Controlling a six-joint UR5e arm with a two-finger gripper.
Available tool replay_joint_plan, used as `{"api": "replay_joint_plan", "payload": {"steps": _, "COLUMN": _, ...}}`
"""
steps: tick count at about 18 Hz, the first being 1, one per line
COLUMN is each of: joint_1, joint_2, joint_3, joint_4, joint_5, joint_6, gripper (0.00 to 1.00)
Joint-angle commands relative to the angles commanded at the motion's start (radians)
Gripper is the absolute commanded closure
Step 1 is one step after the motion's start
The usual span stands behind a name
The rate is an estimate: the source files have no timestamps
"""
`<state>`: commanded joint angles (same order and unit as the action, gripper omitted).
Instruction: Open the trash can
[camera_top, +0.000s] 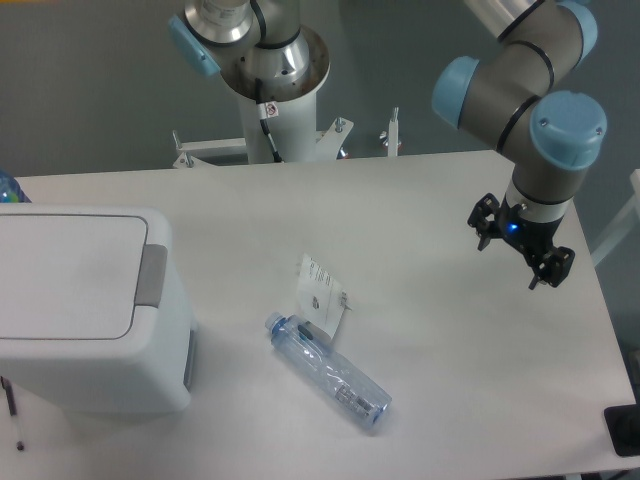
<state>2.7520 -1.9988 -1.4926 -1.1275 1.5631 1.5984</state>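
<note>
The trash can sits lid-shut at the near left, its grey push tab facing right toward the gripper, which hangs far right, spread open and empty.

We are looking through a single fixed camera, mounted high and tilting steeply down onto the desk. We are facing the arm's base, which is standing at the far edge against a grey wall, so the near edge is running along the bottom of our picture. We are sitting near enough that the trash can is being cut off at the left border, while the claw is hanging at the right, well inside our view.
</note>
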Motion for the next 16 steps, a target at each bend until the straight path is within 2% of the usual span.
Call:
{"api": "replay_joint_plan", "payload": {"steps": 12, "joint_1": -0.009, "joint_2": -0.005, "joint_3": 0.003, "joint_4": 0.002, "joint_5": -0.006, "joint_6": -0.020, "gripper": 0.00}}
{"api": "replay_joint_plan", "payload": {"steps": 14, "joint_1": -0.005, "joint_2": -0.008, "joint_3": 0.005, "joint_4": 0.002, "joint_5": -0.052, "joint_6": -0.040, "gripper": 0.00}}
{"api": "replay_joint_plan", "payload": {"steps": 16, "joint_1": -0.002, "joint_2": -0.008, "joint_3": 0.002, "joint_4": 0.002, "joint_5": -0.113, "joint_6": -0.121, "gripper": 0.00}}
